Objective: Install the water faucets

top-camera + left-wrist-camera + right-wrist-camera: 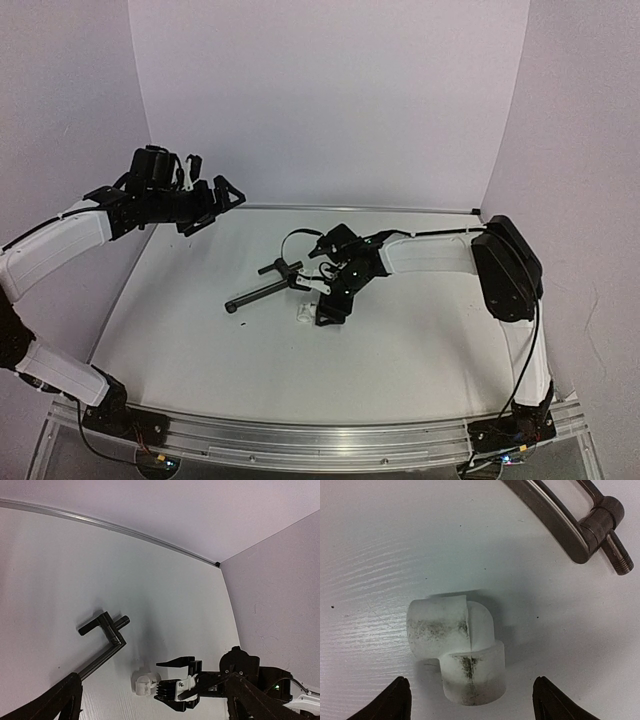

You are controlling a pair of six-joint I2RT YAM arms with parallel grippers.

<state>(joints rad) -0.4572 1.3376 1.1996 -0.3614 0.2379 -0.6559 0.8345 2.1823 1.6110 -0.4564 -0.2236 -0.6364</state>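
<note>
A slim black pipe (258, 291) of the water faucets lies on the white table (420, 340), its cranked end (106, 624) toward the back. A small white elbow fitting (455, 645) lies just right of the pipe, apart from it. My right gripper (470, 700) hovers low over the fitting, open, with one fingertip (396, 701) on each side of the fitting's lower end and neither touching it. My left gripper (210, 200) is raised at the back left, far from both parts, open and holding nothing.
Pale walls (330, 90) close the table on three sides. A metal rail (300, 445) runs along the near edge by the arm bases. The right forearm (430, 255) stretches across the table's right half.
</note>
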